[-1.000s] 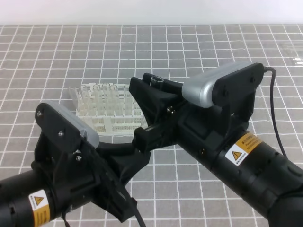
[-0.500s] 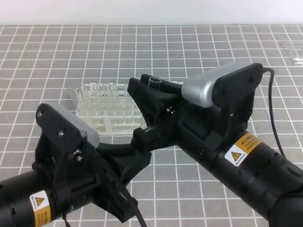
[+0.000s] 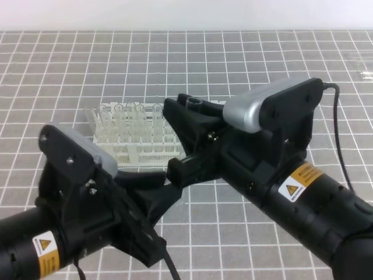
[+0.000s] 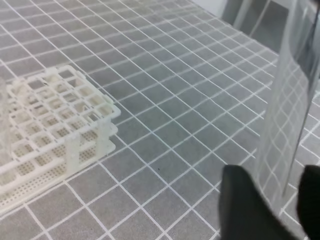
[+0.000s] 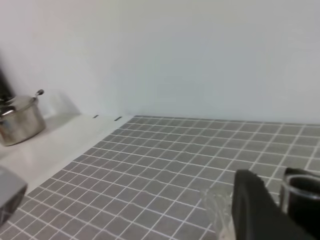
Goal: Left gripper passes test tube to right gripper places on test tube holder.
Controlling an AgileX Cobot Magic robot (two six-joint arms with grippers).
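Two black grippers meet over the middle of the counter (image 3: 245, 64), and the nearer one is yours on the left. The left gripper (image 4: 272, 190) reaches in from the near left corner, its wrist low in the high view. From its wrist camera you see its two fingers (image 4: 245, 205) standing apart, with the lower end of the tube (image 4: 286, 100) running down between them. You cannot tell from any view whether those fingers press on the glass or only flank it.

Just beyond it, the right gripper (image 5: 280, 200) comes in from the near right corner and crosses slightly past the middle. It has a silver-grey camera housing (image 3: 256, 111) on top and a yellow warning sticker (image 3: 294, 185) on the wrist. Its fingers sit close on either side of the tube's upper part, clamped there as far as its wrist view shows. The open mouth of the tube stands just clear above the upper finger in the high view. The tube is roughly upright and off the counter, held in the air between the two grippers.

Farther back and a little left of the middle stands the rack (image 3: 152, 153), flat on the counter and apart from both grippers. Several clear spare tubes (image 3: 123, 119) stand in its left and back holes. The tube is not in the rack.

Beyond the far edge is a white wall (image 3: 175, 14). The right wrist view also catches a steel pot (image 5: 19, 120) on a white surface off to one side.
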